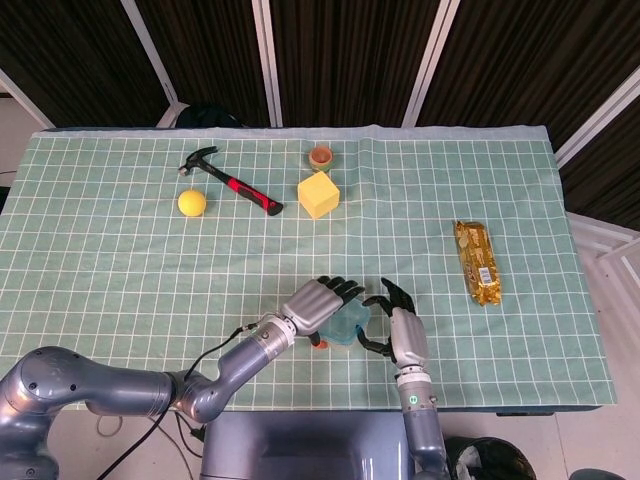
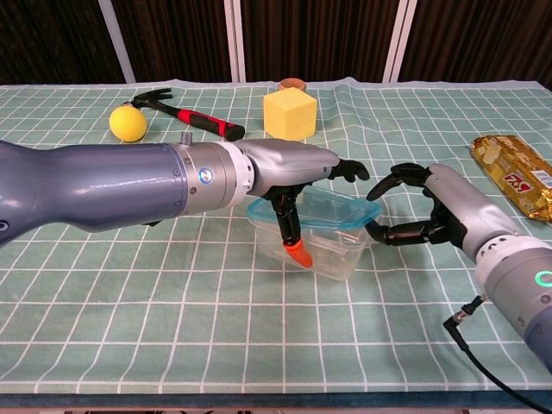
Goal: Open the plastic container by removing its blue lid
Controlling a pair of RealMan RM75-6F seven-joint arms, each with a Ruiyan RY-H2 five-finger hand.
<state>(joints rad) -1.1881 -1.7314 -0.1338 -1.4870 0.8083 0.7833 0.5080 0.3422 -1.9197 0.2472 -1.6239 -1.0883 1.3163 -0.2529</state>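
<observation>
The left hand [image 2: 297,177] is laid over the top of the plastic container [image 2: 315,235], its fingers stretched across the blue lid [image 2: 328,211] and its orange-tipped thumb [image 2: 297,253] pressed down against the clear near wall, so the container is grasped from above between thumb and fingers. The container appears slightly tilted, its left end raised; whether it is fully clear of the cloth cannot be told. In the head view the same hand [image 1: 318,302] is seen covering only the left part of the container [image 1: 345,328], with most of the blue lid showing.

The right hand [image 2: 431,211] is held just to the right of the container. Its fingers are curled, the thumb tip [image 2: 379,233] is brought to the right-hand edge of the lid, and the upper fingers are arched above it and apart from it. Contact at the lid's rim is seen, but a firm pinch cannot be confirmed. In the head view this hand [image 1: 400,325] sits right beside the container.

Outward from the hands, on the green checked tablecloth [image 2: 172,319], a yellow cube [image 2: 290,115] is placed well beyond the left hand, with a small brown cup [image 2: 292,84] just behind it. Farther left, a hammer [image 2: 185,114] and a yellow ball [image 2: 128,123] are set near each other. A gold snack packet [image 2: 515,177] is placed beyond the right hand, to its right.
</observation>
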